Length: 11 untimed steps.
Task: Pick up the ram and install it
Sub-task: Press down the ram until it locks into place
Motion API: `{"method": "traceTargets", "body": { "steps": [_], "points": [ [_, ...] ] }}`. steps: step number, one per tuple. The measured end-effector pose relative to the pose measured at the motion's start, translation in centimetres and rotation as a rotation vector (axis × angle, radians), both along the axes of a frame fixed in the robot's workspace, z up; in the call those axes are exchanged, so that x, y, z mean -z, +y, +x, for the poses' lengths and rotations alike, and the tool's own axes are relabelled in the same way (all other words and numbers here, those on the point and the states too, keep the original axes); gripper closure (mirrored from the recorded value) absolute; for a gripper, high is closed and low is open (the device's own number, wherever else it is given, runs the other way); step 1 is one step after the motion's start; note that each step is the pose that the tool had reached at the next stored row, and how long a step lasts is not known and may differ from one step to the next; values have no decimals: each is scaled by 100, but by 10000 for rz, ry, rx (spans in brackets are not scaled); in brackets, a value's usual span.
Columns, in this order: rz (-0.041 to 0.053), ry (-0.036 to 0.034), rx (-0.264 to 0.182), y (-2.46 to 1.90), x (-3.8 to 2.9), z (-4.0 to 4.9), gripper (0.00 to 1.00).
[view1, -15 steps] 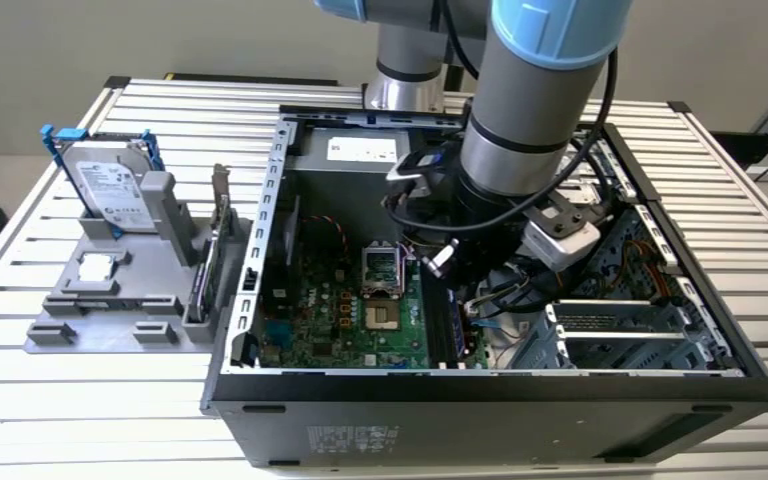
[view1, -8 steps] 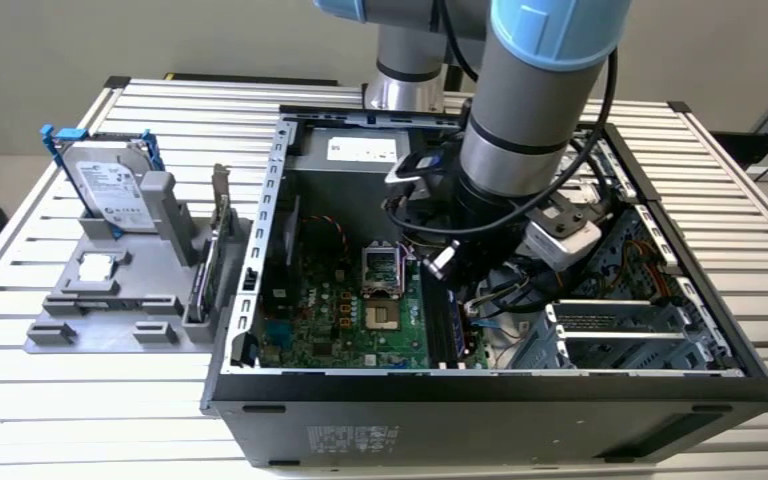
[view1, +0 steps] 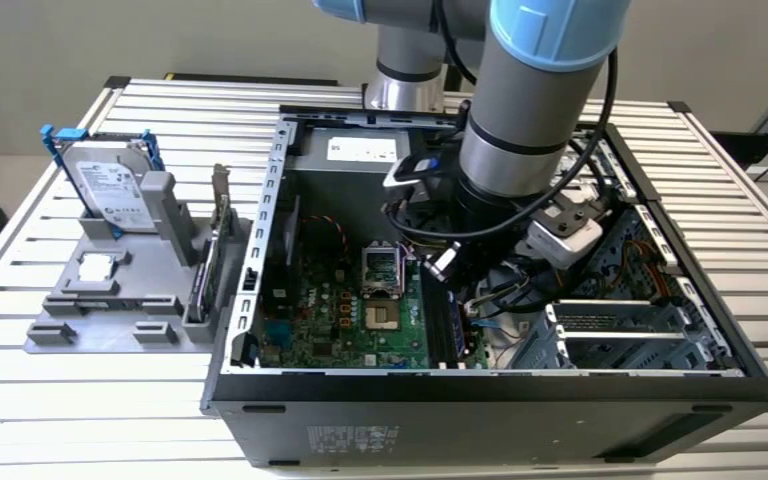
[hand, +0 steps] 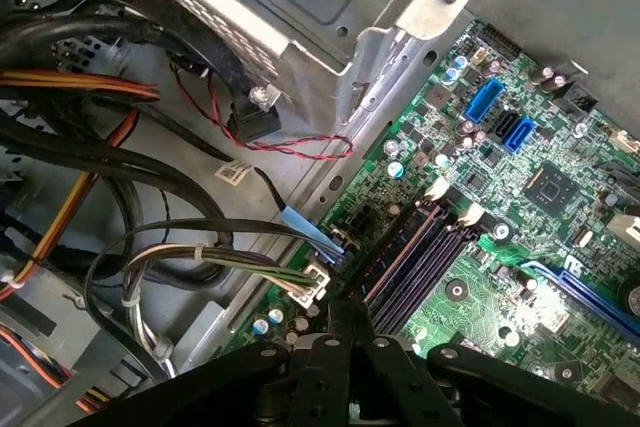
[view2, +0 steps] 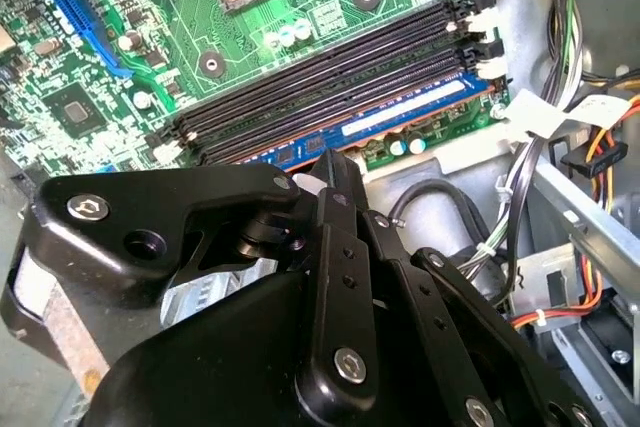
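The ram [view2: 410,112], a blue board with a bluish-white sticker, stands in the outermost of the black memory slots [view2: 330,77] on the green motherboard. My gripper [view2: 330,165] is shut, its black fingertips together and resting on the ram's top edge towards one end. In the first wrist view the gripper [hand: 345,315] points down at the near end of the same slots [hand: 410,257]. In the exterior view the arm reaches into the open computer case, with the gripper [view1: 462,297] low over the ram [view1: 460,332].
Cable bundles [hand: 150,257] and a metal drive cage [view1: 624,335] crowd the side next to the slots. The processor socket [view1: 379,268] lies on the other side. At the exterior view's left, a grey holder [view1: 104,300] carries a hard drive [view1: 111,185] and a bracketed card [view1: 213,250].
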<state>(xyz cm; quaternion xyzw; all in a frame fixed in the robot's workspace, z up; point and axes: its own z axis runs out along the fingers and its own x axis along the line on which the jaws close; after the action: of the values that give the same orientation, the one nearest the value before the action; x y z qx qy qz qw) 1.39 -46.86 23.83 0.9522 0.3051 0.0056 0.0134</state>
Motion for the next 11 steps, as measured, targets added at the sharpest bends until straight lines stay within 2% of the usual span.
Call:
{"method": "traceTargets", "body": {
  "steps": [11],
  "points": [
    [0,91,-970,0,0,-7,100]
  ]
}}
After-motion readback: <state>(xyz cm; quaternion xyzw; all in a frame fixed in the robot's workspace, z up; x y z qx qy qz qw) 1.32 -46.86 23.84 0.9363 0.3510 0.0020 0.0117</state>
